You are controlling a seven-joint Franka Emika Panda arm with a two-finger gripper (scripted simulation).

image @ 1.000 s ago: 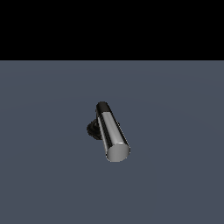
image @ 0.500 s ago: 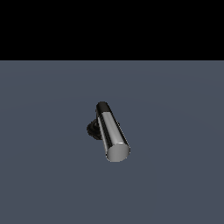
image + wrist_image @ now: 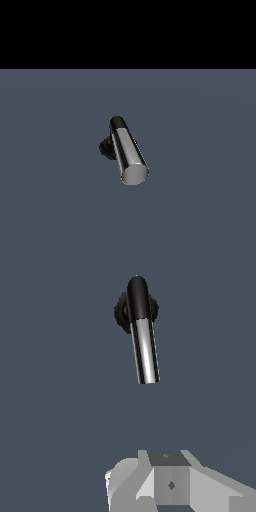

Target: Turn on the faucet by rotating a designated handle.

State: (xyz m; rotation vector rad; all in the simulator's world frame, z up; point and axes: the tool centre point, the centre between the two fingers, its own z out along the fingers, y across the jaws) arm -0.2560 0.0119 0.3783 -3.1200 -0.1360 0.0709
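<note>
Faucet (image 3: 107, 146) centre frame, untouched. Fingers' state cannot be told; gripper (image 3: 170, 483) well apart. Advise contacting the handle (image 3: 129, 151) near its chrome free end for leverage.

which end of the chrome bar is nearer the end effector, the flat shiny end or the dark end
The flat shiny end of the handle. In the wrist view it points toward the end effector; the dark end joins the black base, farther off.
</note>
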